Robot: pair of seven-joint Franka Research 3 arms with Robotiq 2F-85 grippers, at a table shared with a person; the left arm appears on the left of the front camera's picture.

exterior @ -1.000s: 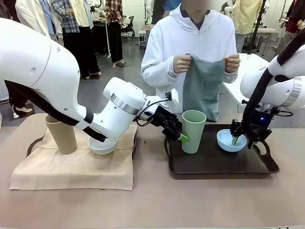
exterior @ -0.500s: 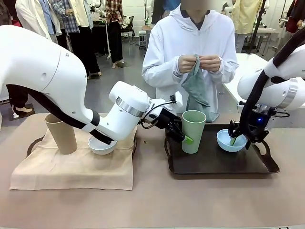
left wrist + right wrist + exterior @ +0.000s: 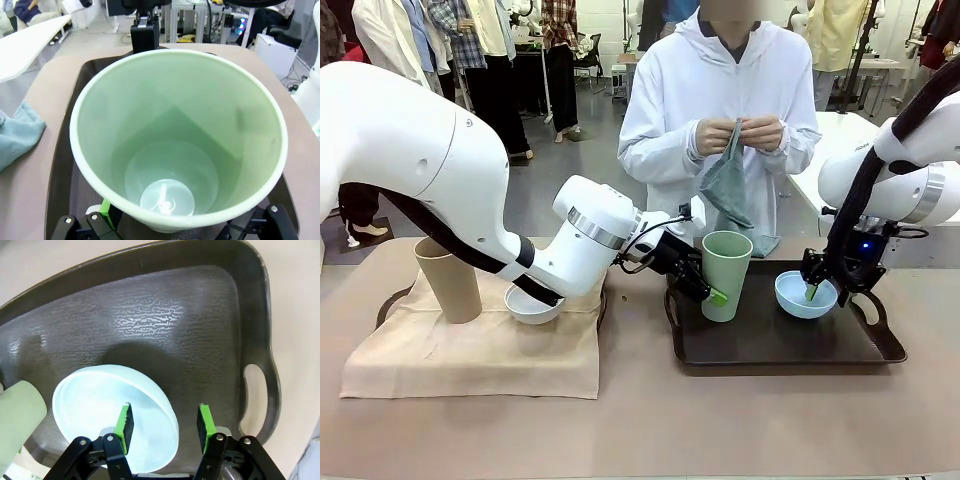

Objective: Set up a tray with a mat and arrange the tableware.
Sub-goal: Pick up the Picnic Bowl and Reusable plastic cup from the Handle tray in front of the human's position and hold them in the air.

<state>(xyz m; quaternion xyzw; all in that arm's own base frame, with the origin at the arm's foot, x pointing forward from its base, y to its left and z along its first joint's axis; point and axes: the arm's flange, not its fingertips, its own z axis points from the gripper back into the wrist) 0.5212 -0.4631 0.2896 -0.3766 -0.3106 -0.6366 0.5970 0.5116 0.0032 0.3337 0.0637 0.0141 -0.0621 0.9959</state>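
Since a second ago: the person across the counter (image 3: 640,425) has brought both hands (image 3: 740,133) together at the chest. The grey-green cloth (image 3: 728,185), then held spread between the fists, now hangs bunched from them. The left arm's wrist has crept a little toward the middle. The right arm has barely moved, and none of the tableware has shifted.

Left arm: it comes in low from the left side and passes over the white bowl (image 3: 532,308). The forearm points to the right. The left pincer (image 3: 705,288) is at the lower left flank of the pale green cup (image 3: 727,272). Its jaws are at full spread, one finger on each side of the cup's foot. I cannot tell whether the pads touch the wall. The cup stands upright at the left end of the dark tray (image 3: 770,348).

Right arm: the wrist points straight down, and a small blue lamp (image 3: 867,248) is lit on it. The right pincer (image 3: 164,422) is partly open and holds nothing. One green pad is over the inside of the light blue bowl (image 3: 100,405), the other outside its rim. The bowl sits at the right end of the same tray, near the handle.

On the left, the tan cup (image 3: 448,280) and the white bowl rest on the beige mat (image 3: 480,358).
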